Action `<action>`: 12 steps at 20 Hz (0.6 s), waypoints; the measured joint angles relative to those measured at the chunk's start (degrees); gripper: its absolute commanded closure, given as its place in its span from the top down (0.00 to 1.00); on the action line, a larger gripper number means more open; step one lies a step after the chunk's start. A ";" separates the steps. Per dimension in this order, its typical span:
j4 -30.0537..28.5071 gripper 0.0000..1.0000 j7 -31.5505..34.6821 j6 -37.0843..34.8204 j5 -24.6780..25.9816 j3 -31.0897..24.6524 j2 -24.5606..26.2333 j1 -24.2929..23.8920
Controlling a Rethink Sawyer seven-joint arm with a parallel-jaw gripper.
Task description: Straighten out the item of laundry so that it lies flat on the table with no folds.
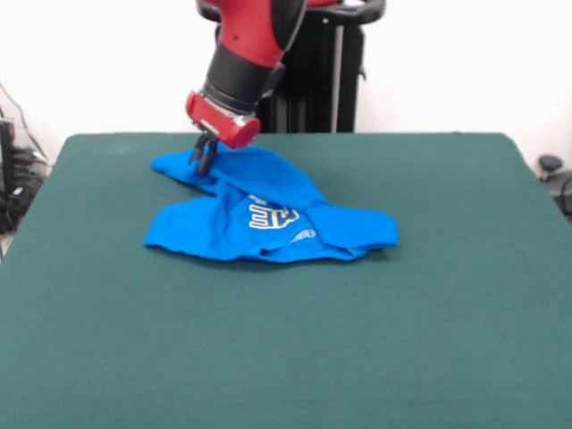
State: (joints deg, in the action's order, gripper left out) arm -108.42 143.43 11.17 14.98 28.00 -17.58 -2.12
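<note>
The bright blue T-shirt (259, 217) lies crumpled on the dark green table (429, 304), left of the middle and toward the far side. It is folded over itself, and only part of its white print (273, 215) shows. My gripper (204, 157) comes down from the red and black arm at the shirt's far left part. Its dark fingers sit close together right at the cloth, and they seem to pinch a fold of it.
The robot's black pedestal (322, 71) stands behind the table's far edge. Cables and dark gear (13, 179) sit beyond the left edge, and a dark object (552, 170) sits off the right edge.
</note>
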 measured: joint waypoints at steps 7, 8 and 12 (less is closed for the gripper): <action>0.02 0.00 0.00 0.18 0.01 0.38 0.32 -1.26; 0.02 0.00 0.00 0.18 0.01 0.37 0.09 -1.24; -0.38 0.00 0.00 -0.03 0.01 0.41 -2.19 -0.40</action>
State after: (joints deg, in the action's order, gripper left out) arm -108.81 143.43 11.13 14.99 28.41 -19.77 -2.52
